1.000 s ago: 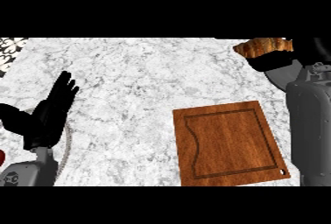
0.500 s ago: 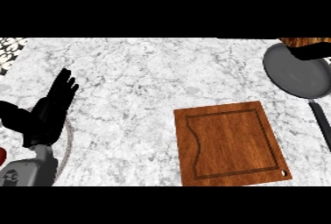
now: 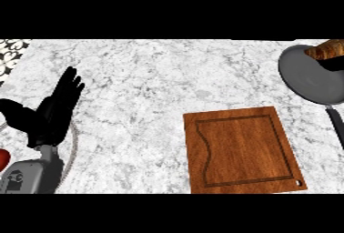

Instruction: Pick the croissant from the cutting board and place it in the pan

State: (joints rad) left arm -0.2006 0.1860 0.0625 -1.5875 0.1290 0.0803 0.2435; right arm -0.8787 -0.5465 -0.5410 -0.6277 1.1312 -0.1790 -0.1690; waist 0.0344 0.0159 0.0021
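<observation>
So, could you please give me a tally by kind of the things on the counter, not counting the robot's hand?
Pan: 1
Cutting board: 1
Croissant, at the pan's upper right edge and partly cut off by the frame: 1
Plate, partly hidden by the hand: 1
Red object, at the left edge: 1
Total: 5

The pan runs off the right edge, so part of its rim and most of its dark handle are cut away. The croissant shows only partly, clipped by the same edge. A red object at the left edge is too cropped to identify.
</observation>
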